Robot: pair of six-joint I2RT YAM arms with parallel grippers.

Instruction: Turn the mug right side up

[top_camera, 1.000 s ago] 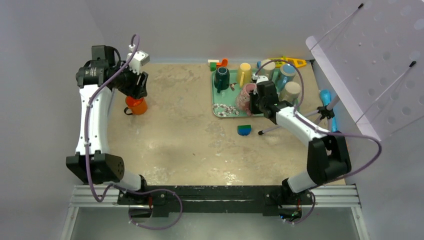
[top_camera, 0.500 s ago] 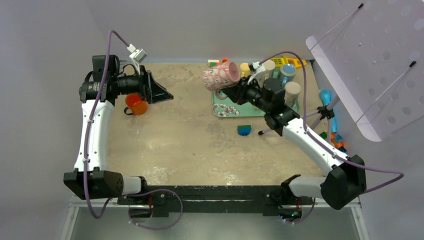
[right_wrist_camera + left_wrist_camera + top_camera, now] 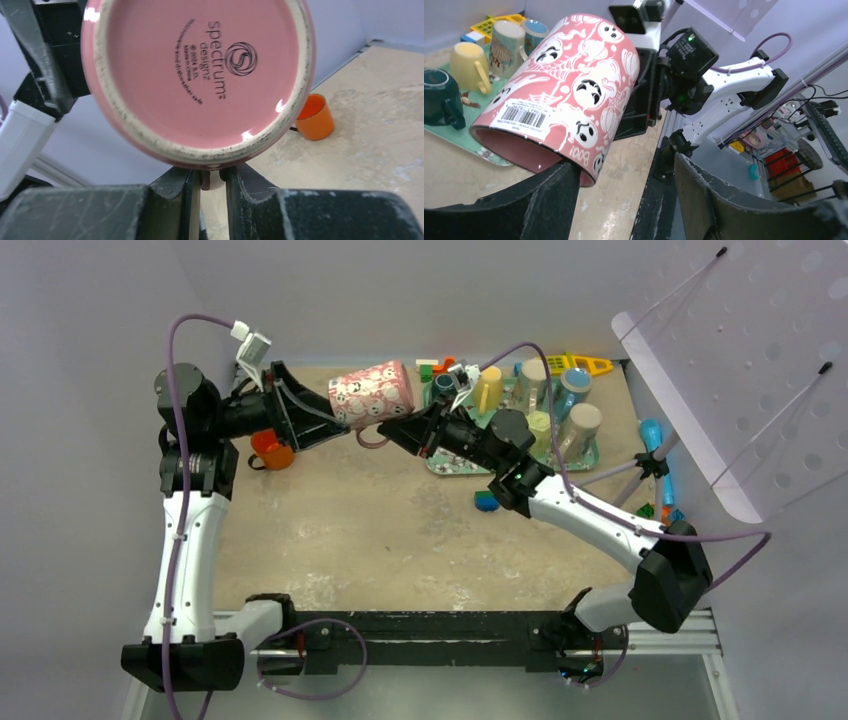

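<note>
**Progress.** The mug [image 3: 372, 393] is off the tray [image 3: 461, 140] and held in the air on its side, judged about half turned. It is not yet upright or set down.

**Left of the mug.** The left gripper [image 3: 626, 167] has its jaws spread wide and grips nothing. One finger sits just under the mug's rim, and the mouth faces this gripper. What shows of the mug's inside is bare. An orange cup [image 3: 272, 451] stands on the table below and left of the mug, and its contents cannot be told.

**Right of the mug.** The right gripper [image 3: 210, 177] is pinched almost closed on the handle [image 3: 366, 440], beside the base.

**Further right.** The tray carries a teal mug [image 3: 439, 100], a yellow mug [image 3: 469, 67] and several others. Their contents are not visible.
</note>
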